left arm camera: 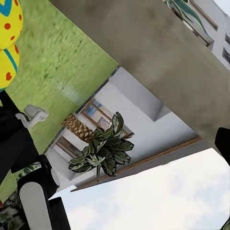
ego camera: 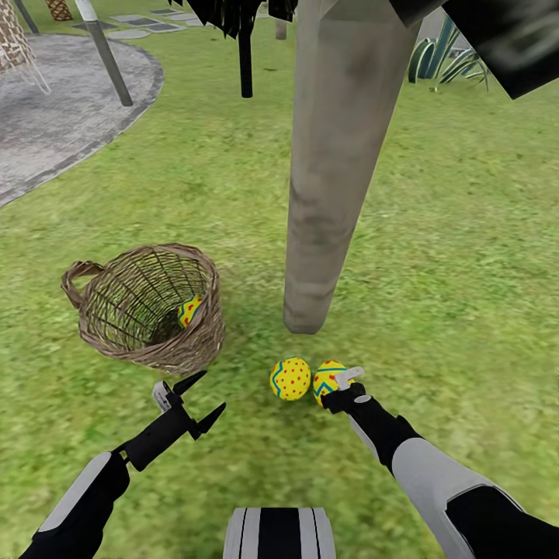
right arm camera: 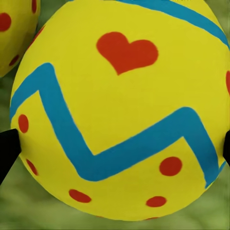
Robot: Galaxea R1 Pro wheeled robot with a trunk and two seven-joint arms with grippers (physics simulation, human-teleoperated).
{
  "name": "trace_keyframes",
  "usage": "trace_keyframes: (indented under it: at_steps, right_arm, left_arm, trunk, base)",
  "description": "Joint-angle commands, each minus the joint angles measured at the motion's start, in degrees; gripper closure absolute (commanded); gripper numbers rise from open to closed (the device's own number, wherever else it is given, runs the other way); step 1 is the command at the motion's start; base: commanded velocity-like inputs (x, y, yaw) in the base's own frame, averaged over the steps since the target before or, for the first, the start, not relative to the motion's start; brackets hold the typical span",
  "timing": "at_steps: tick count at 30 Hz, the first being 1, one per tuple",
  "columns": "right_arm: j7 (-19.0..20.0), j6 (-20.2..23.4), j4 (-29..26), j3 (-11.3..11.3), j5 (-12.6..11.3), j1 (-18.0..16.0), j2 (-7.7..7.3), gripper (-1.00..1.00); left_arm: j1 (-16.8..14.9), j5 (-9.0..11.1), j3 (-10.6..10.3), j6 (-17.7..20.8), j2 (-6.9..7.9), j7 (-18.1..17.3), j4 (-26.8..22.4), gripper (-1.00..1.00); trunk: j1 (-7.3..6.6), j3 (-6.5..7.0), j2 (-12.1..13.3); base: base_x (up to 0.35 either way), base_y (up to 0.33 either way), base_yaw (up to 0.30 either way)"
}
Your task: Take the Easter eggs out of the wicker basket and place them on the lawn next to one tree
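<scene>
Two yellow Easter eggs with red dots lie on the lawn (ego camera: 435,256) at the foot of the pale tree (ego camera: 326,171): one egg (ego camera: 290,379) lies free, the other (ego camera: 328,379) sits between the fingers of my right gripper (ego camera: 341,386). In the right wrist view that egg (right arm camera: 120,110) spans the gap, and both dark fingertips (right arm camera: 7,148) touch its sides. A third egg (ego camera: 189,310) lies inside the tilted wicker basket (ego camera: 116,310). My left gripper (ego camera: 203,398) hangs open and empty just in front of the basket.
A grey paved patio (ego camera: 62,116) with a metal post (ego camera: 109,62) lies at the far left. A thin black trunk (ego camera: 246,62) stands behind the basket. Spiky plants (ego camera: 446,54) grow at the back right. The left wrist view shows the trunk (left arm camera: 158,62) and the white house (left arm camera: 134,124).
</scene>
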Motion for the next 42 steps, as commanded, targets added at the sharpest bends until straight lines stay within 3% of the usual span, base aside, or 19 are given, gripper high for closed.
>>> trace_keyframes:
  at_steps: [1, 4, 5, 15, 38, 42]
  right_arm:
    - [0.1, 0.4, 1.0, 0.5, -1.1, 0.1, -0.02, 1.00]
    - [0.1, 0.4, 1.0, 0.6, -1.0, 0.1, -0.01, 1.00]
    - [0.1, 0.4, 1.0, 0.6, -1.1, 0.1, -0.01, -1.00]
    - [0.1, 0.5, 1.0, 0.6, -1.1, 0.1, -0.01, -1.00]
    - [0.5, 0.4, 0.1, 0.6, -1.0, 0.1, -0.05, -1.00]
    - [0.3, -0.3, 0.8, 0.7, -1.2, -0.7, -0.26, -1.00]
  left_arm:
    - [-0.1, -0.3, -0.2, 0.0, 0.05, -0.6, 0.1, -1.00]
    - [-0.1, -0.3, -0.2, 0.0, 0.05, -0.6, 0.1, -1.00]
    - [-0.1, -0.3, -0.2, 0.0, 0.05, -0.6, 0.1, -1.00]
    - [-0.1, -0.3, -0.2, 0.0, 0.05, -0.6, 0.2, -1.00]
    - [-0.1, -0.3, -0.5, 0.0, 0.05, -0.5, 0.1, -1.00]
    - [0.2, -0.3, -0.8, 0.1, -0.64, -0.5, -0.1, -1.00]
  trunk:
    - [0.04, -0.04, 0.0]
    - [0.04, -0.04, 0.0]
    - [0.04, -0.04, 0.0]
    - [0.04, -0.04, 0.0]
    - [-0.55, 5.05, 0.3]
    - [-0.56, 5.05, 0.3]
  base:
    - [0.000, 0.000, 0.000]
    - [0.000, 0.000, 0.000]
    - [0.000, 0.000, 0.000]
    - [0.000, 0.000, 0.000]
    - [0.000, 0.000, 0.000]
    - [-0.338, 0.000, 0.000]
